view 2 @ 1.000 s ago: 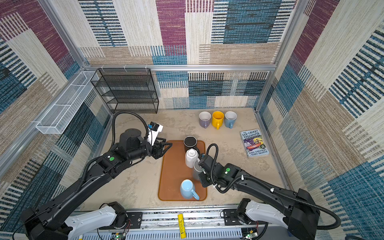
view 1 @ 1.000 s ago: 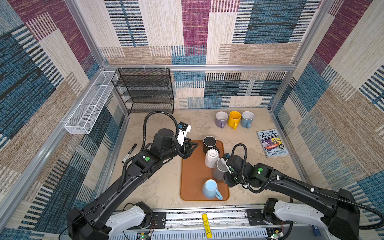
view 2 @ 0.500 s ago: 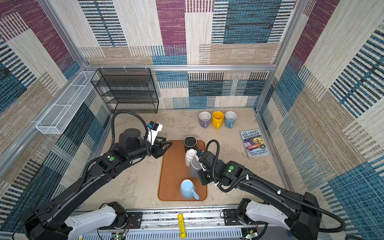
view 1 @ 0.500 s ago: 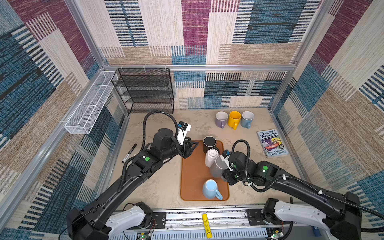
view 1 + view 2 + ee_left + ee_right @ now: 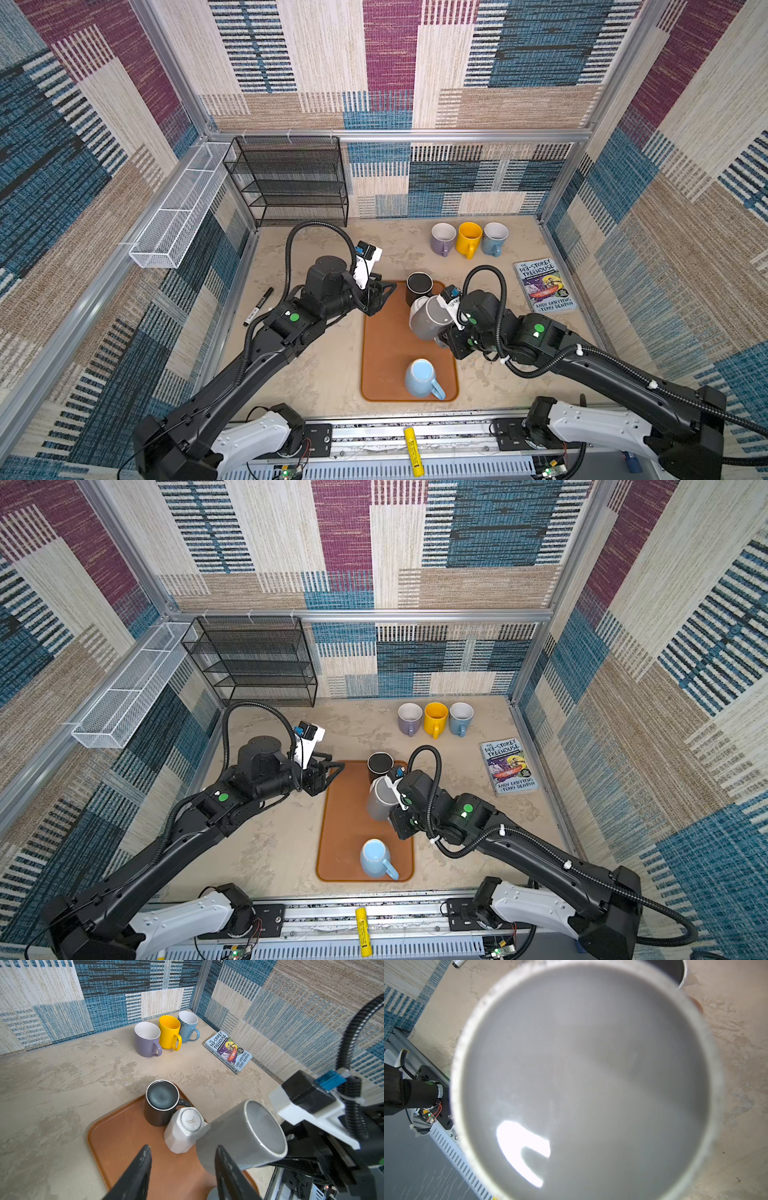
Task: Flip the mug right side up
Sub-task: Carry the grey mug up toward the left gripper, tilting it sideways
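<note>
A grey mug (image 5: 430, 320) (image 5: 381, 801) hangs tilted on its side above the brown tray (image 5: 382, 365) (image 5: 340, 837). My right gripper (image 5: 448, 332) (image 5: 398, 809) is shut on it from the right; the fingers are hidden behind the mug. In the right wrist view one round end of the grey mug (image 5: 581, 1074), ringed in pale white, fills the picture. My left gripper (image 5: 384, 291) (image 5: 334, 770) (image 5: 182, 1148) hovers open and empty over the tray's far left corner. The left wrist view has the grey mug (image 5: 239, 1138) just beyond one finger.
On the tray stand an upside-down black mug (image 5: 419, 284), an upside-down white mug (image 5: 182, 1132) and an upright light blue mug (image 5: 419, 376). Three mugs (image 5: 467, 239) line the back wall, beside a book (image 5: 544, 286). A marker (image 5: 258, 305) and a wire rack (image 5: 291, 183) stand left.
My right gripper has lifted the grey mug off the tray and tipped it over toward its side, shifting slightly toward the back. The left gripper has stayed put.
</note>
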Robot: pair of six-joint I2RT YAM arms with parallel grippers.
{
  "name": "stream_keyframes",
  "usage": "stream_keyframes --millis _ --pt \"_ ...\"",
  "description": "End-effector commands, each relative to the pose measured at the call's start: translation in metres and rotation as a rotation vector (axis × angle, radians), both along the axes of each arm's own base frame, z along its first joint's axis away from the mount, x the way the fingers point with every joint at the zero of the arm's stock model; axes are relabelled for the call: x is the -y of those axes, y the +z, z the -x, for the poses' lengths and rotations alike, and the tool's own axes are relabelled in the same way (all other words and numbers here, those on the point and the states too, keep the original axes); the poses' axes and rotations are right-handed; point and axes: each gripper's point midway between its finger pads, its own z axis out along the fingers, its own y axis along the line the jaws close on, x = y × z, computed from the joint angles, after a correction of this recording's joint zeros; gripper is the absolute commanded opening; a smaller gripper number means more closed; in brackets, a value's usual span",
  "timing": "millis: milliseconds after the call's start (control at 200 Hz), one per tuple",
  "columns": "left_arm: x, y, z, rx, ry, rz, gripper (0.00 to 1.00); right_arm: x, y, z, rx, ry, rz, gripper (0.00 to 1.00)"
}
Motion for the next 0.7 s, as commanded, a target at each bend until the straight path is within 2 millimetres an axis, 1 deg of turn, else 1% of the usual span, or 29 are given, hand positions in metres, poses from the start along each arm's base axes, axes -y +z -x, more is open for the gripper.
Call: stream_keyframes --millis 0,145,255,401,566,691 --pt "-0.002 0.007 -0.003 0.014 0.02 0.014 0.51 -0.017 0.03 -0.012 0.088 0.021 -0.095 0.0" --pt "-0.003 0.007 -0.003 0.016 0.025 0.016 0.5 -0.023 0.048 -0.015 0.127 0.032 -0.151 0.0" --pt "-0.003 0.007 -0.003 0.017 0.028 0.022 0.5 -0.028 0.061 -0.024 0.171 0.025 -0.196 0.0" --pt "-0.002 0.004 -0.006 0.008 0.034 0.035 0.5 -0.033 0.067 -0.048 0.226 -0.012 -0.226 0.0" --pt "-0.007 0.004 -0.007 0.007 0.055 0.039 0.5 -0.029 0.084 -0.084 0.304 -0.063 -0.31 0.0" --pt "-0.012 0.002 -0.007 0.002 0.076 0.044 0.5 -0.032 0.096 -0.105 0.354 -0.062 -0.348 0.0"
